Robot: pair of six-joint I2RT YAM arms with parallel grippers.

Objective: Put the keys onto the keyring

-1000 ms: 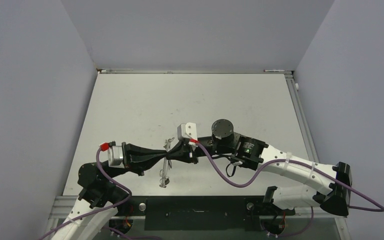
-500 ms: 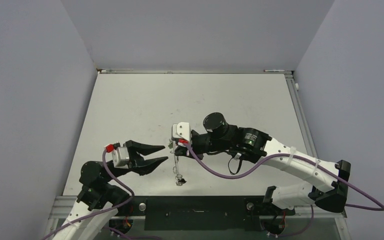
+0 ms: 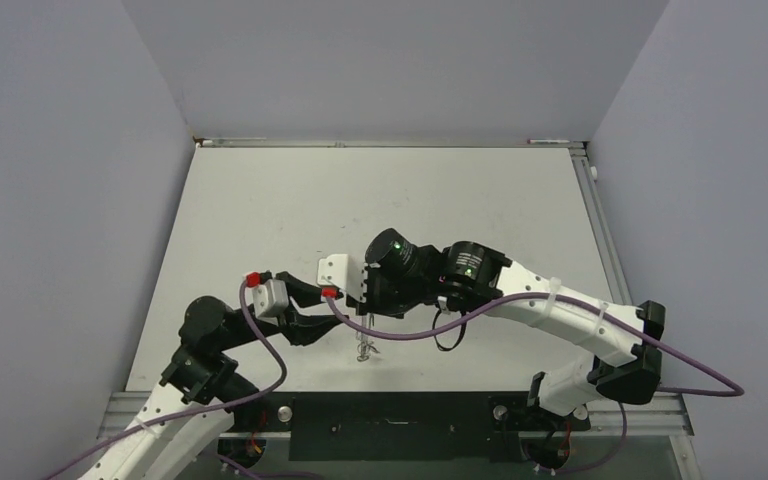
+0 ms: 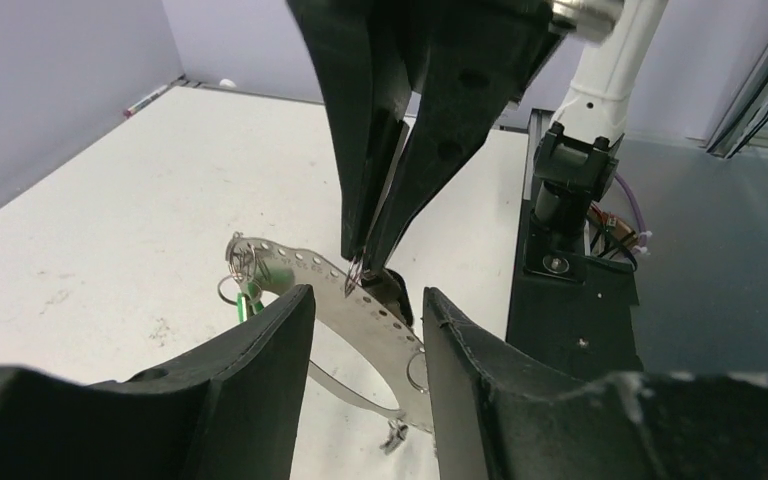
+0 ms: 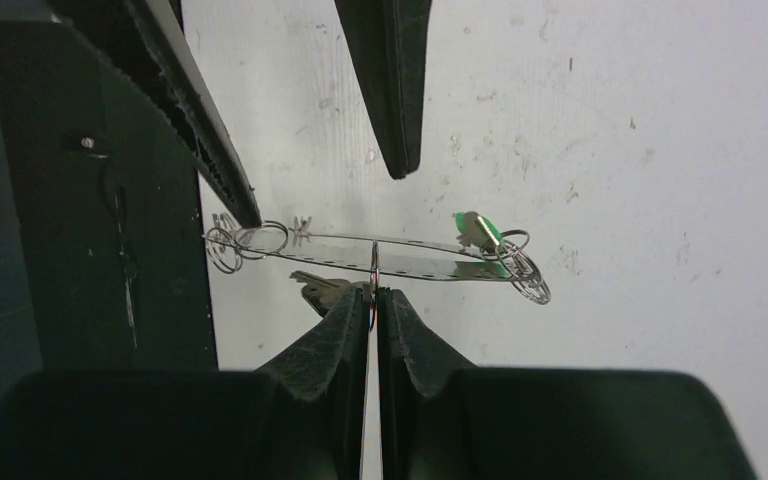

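Since a second ago the left gripper has let go and swung closer, its claw now apart beside the perforated metal strip. Right gripper pinches a thin wire ring through the strip's edge at lower centre of the top view. A flat silvery key dangles beneath, with the wire keyring at one end. The slick, springy strip could swivel or slip.

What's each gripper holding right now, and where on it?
Right gripper pinches a thin wire ring through the perforated metal strip's edge, mid-length. Left gripper is open, holding nothing.

White arm links, black joints, purple cables, black tapered fingers
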